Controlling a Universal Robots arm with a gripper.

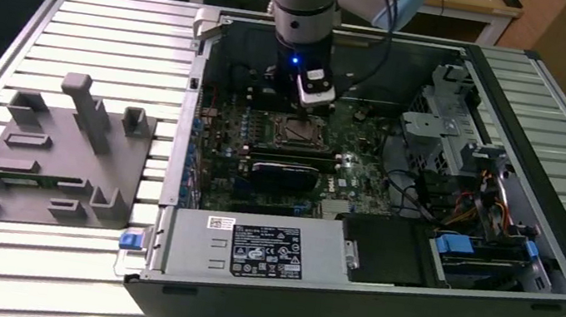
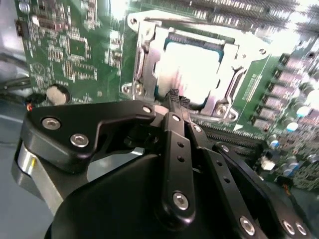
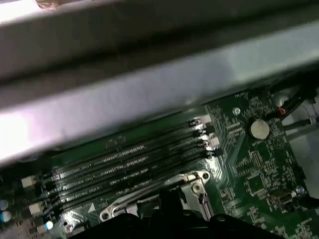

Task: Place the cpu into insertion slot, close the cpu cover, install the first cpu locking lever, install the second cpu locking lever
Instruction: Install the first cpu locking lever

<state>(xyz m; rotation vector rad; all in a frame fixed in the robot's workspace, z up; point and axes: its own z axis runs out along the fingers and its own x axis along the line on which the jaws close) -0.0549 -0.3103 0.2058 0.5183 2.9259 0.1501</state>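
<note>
At the left of the exterior view we see a grey plastic fixture (image 1: 54, 154) with upright posts resting on the slatted metal desk (image 1: 8, 42), well apart from the open computer case (image 1: 363, 297) that takes up the centre and right. Moving right, the robot arm (image 1: 304, 2) reaches down from the upper middle of the frame into the case, its gripper (image 1: 310, 110) poised just above the insertion slot (image 1: 295, 131) on the green motherboard (image 1: 352, 186). In the second wrist view, the gripper (image 2: 174, 99) rises from the lower half of the frame, its black fingers (image 2: 172, 127) drawn together to a narrow tip with nothing between them, that tip at the near edge of the socket. There the cpu (image 2: 192, 67) lies pale and flat within the slot, and the cpu cover (image 2: 144, 57) frames it in silver metal. In the first wrist view we see long black memory slots (image 3: 129, 162) across the middle and a coin cell (image 3: 259, 129) at the right.
</note>
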